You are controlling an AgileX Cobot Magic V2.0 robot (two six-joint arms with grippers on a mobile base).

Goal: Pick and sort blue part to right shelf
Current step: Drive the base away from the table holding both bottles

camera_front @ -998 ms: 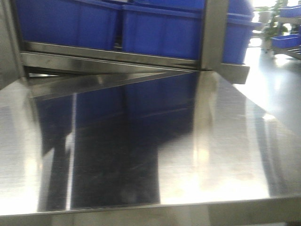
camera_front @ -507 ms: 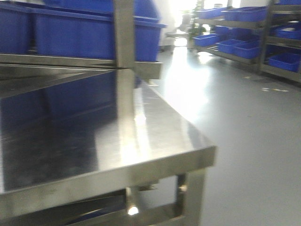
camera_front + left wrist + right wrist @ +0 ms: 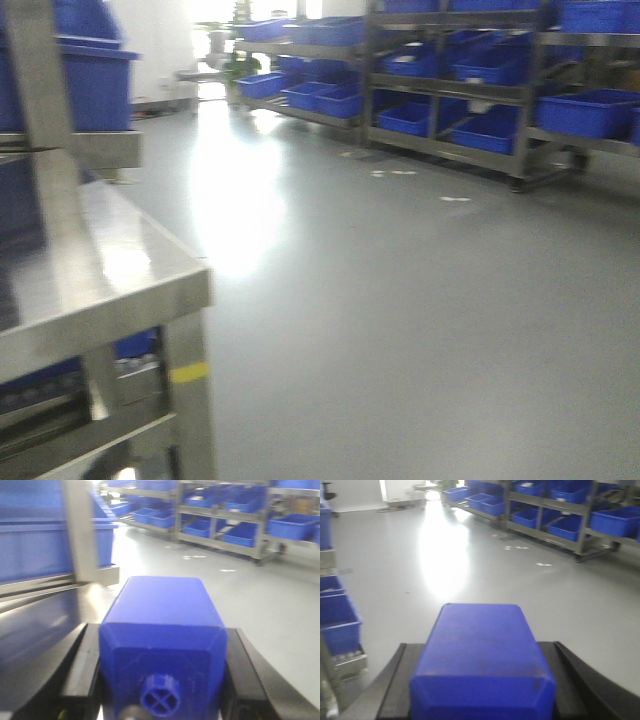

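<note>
My right gripper (image 3: 480,647) is shut on the blue part (image 3: 482,655), a dark-blue block with a bevelled near end; its cap is out of frame. My left gripper (image 3: 161,630) is shut on a similar blue block (image 3: 162,625) that shows a small round cross-marked knob (image 3: 160,695). Black fingers (image 3: 80,655) press both of its sides. The right shelf (image 3: 470,95), a steel rack with blue bins, stands across the floor at the upper right, also in the left wrist view (image 3: 225,525) and the right wrist view (image 3: 560,515). Neither gripper shows in the front view.
A steel table (image 3: 100,270) with a post (image 3: 40,100) and blue bins (image 3: 95,85) fills the left. Blue bins (image 3: 337,620) sit low beside it. Grey floor (image 3: 400,300) with bright glare lies between the table and the rack. Small scraps (image 3: 455,198) lie near the rack.
The front view has swung right: the steel table slid from filling the frame to the left edge, and the floor and far rack came into view.
</note>
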